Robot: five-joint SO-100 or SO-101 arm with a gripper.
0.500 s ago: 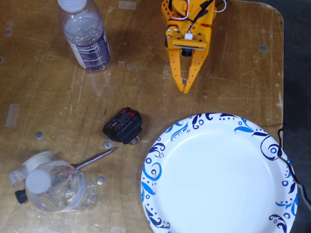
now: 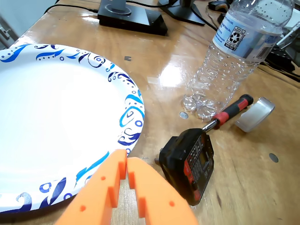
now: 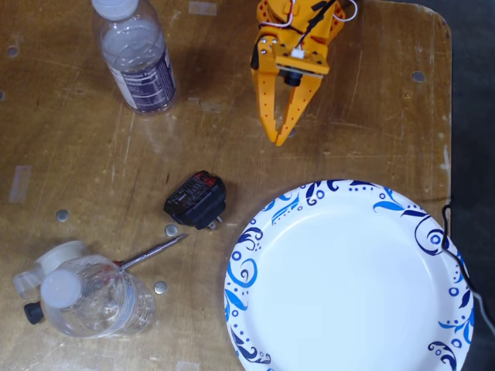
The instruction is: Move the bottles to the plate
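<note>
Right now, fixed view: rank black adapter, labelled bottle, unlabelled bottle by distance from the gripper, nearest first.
1. Black adapter, just below and left of the gripper.
2. Labelled bottle, upper left.
3. Unlabelled bottle, bottom left corner, clearly farthest.

Bottles (image 3: 135, 58) left of plate (image 3: 433, 232) (fixed view)
</note>
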